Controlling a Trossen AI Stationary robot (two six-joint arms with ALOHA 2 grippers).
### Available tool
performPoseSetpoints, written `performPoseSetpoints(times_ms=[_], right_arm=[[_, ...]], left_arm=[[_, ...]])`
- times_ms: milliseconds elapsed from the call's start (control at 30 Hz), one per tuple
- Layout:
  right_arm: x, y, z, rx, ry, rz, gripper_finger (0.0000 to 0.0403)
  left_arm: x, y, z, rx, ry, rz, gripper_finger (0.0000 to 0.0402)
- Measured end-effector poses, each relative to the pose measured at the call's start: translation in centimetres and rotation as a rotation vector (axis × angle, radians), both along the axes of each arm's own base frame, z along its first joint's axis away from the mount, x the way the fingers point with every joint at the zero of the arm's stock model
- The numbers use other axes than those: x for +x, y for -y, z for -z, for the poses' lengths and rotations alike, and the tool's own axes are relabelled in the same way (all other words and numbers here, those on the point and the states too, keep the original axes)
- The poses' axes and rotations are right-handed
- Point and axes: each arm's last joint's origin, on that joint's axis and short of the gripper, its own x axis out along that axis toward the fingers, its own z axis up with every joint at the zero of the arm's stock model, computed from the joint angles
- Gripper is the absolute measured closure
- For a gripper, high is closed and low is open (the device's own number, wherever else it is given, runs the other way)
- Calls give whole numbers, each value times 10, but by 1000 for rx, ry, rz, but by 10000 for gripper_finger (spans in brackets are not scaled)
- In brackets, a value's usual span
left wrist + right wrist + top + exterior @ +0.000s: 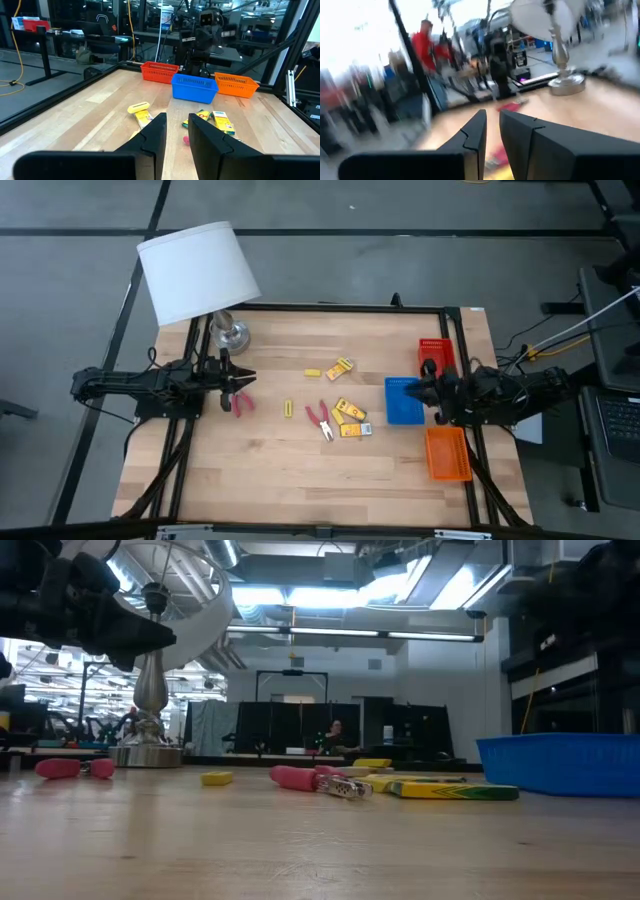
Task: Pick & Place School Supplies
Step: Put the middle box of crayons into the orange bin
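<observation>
- Left tool (243,383) over the table's (260,470) left side beside the lamp base (230,334), fingers (152,134) nearly together with a thin gap, nothing held.
- Right tool (425,388) above the blue tray (403,402), fingers nearly closed, empty.
- Yellow packs (349,417) and a red-handled tool (319,418) lying mid-table; another red-handled one (243,403) just below the left tool.
- Small yellow pieces (312,373) nearby.

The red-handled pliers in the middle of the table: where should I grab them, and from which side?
Grip the red-handled pliers across both red handles, coming straight down from above. They lie flat on the table, silver tip toward the front edge, handles spread slightly. The handles are the thickest part, and the yellow packs crowd the right side.
</observation>
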Motion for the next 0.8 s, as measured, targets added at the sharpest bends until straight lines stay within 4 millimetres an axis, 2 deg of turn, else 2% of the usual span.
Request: performPoseSetpoints(times_ms=[167, 267, 433, 633, 733, 800], right_arm=[[0, 4, 1, 563, -6, 63, 347], [0, 6, 2, 694, 16, 123, 347], [-1, 9, -2, 756, 95, 219, 347], [-5, 11, -16, 689, 238, 238, 347], [-6, 11, -23, 676, 304, 217, 347], [-7, 10, -28, 658, 337, 167, 347]], left_arm=[[0, 0, 0, 0, 0, 0, 325], [0, 0, 0, 0, 0, 0, 325], [0, 0, 0, 0, 0, 0, 325], [0, -1, -2, 49, 11, -21, 325], [-1, -1, -14, -109, 174, -30, 325], [-2, -2, -21, -150, 255, -65, 325]])
